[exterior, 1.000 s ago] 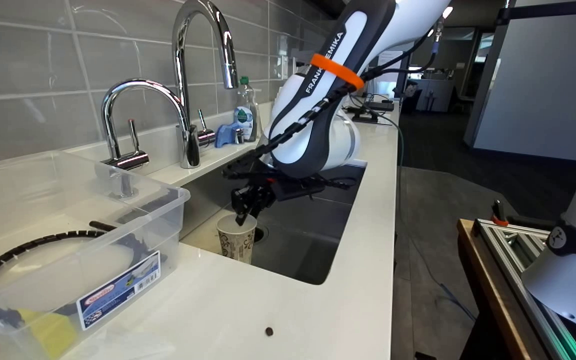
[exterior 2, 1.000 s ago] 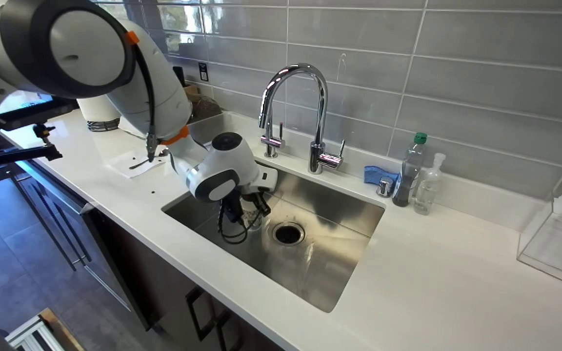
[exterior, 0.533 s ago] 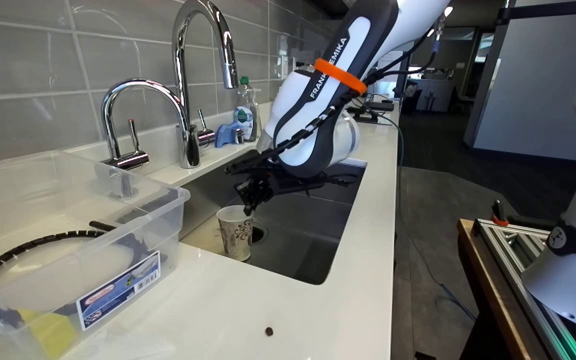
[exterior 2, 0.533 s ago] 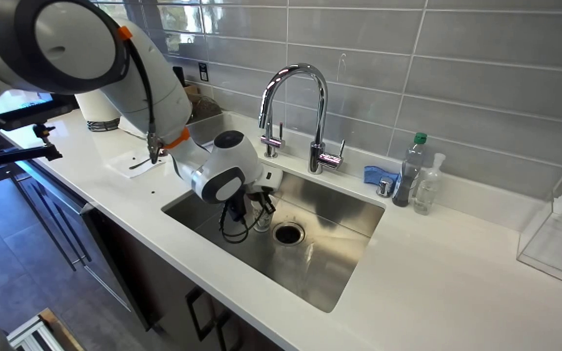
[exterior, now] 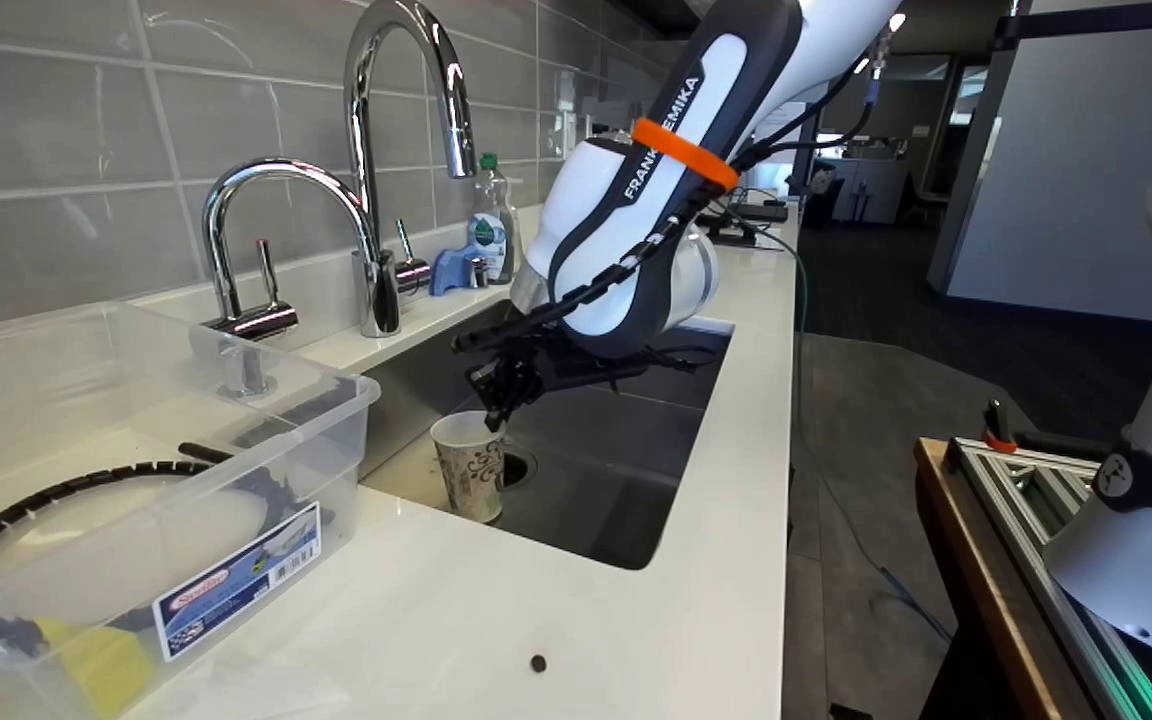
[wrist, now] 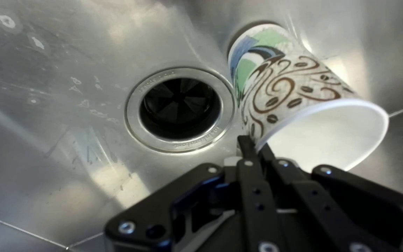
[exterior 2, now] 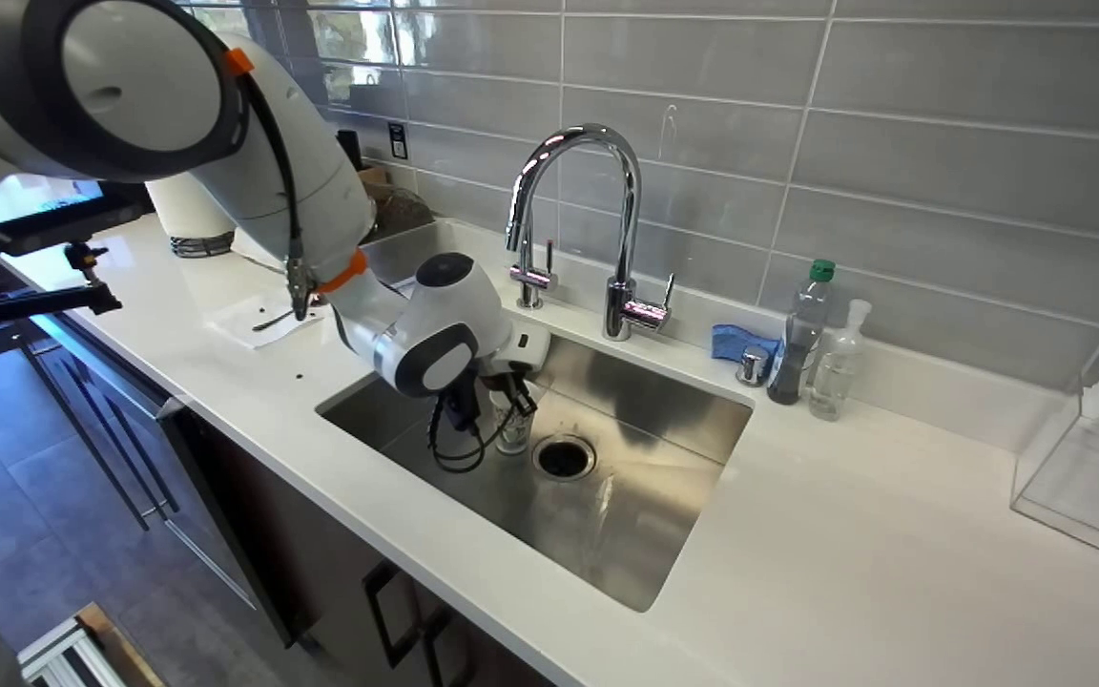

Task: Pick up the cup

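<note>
The cup [wrist: 282, 77] is an off-white paper cup with brown swirls and a blue-green patch, with a pale inside. It is in the sink [exterior 2: 626, 544], tilted, beside the drain [wrist: 180, 108]. It also shows in both exterior views, plainly in an exterior view [exterior: 471, 470] and partly behind the gripper in an exterior view [exterior 2: 512, 437]. My gripper [wrist: 256, 148] is shut on the cup's rim, one finger outside the wall and one inside. The gripper is above the cup in an exterior view [exterior: 496, 415]. I cannot tell whether the cup's base touches the sink floor.
Two chrome faucets, one tall [exterior 2: 628, 200] and one short [exterior: 286, 170], stand behind the sink. A soap bottle [exterior 2: 798, 334], a pump bottle [exterior 2: 836, 367] and a blue item [exterior 2: 740, 342] stand on the back ledge. A clear plastic bin [exterior: 346, 450] sits beside the sink.
Over the last second my gripper has risen a little with the cup's rim in it, and the cup has gone from nearly upright to slightly tilted. In the last half second it has barely shifted.
</note>
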`<state>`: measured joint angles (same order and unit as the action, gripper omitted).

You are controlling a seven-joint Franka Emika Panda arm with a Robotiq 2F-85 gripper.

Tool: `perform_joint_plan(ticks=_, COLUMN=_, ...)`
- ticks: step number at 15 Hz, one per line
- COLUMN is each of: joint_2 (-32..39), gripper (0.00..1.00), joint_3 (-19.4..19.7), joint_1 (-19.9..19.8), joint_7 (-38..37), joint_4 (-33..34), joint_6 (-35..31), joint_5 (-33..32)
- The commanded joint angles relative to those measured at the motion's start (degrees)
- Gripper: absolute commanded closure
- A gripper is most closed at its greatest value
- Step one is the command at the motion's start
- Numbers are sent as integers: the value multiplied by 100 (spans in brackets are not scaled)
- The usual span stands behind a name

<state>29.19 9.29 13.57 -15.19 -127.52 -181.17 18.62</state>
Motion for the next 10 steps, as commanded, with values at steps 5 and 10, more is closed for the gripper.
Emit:
perform_joint_plan(ticks=5, joint_2=-224, gripper=99, joint_3=-453, joint_1=-438, joint_7=209, joint_4=-193, joint_6=115, joint_5=-442)
perform_joint_plan(ticks=10, joint_2=-257, gripper=99, joint_3=-744, joint_1=-817, joint_7=439, joint_4=-259, joint_6=-12, joint_5=-540)
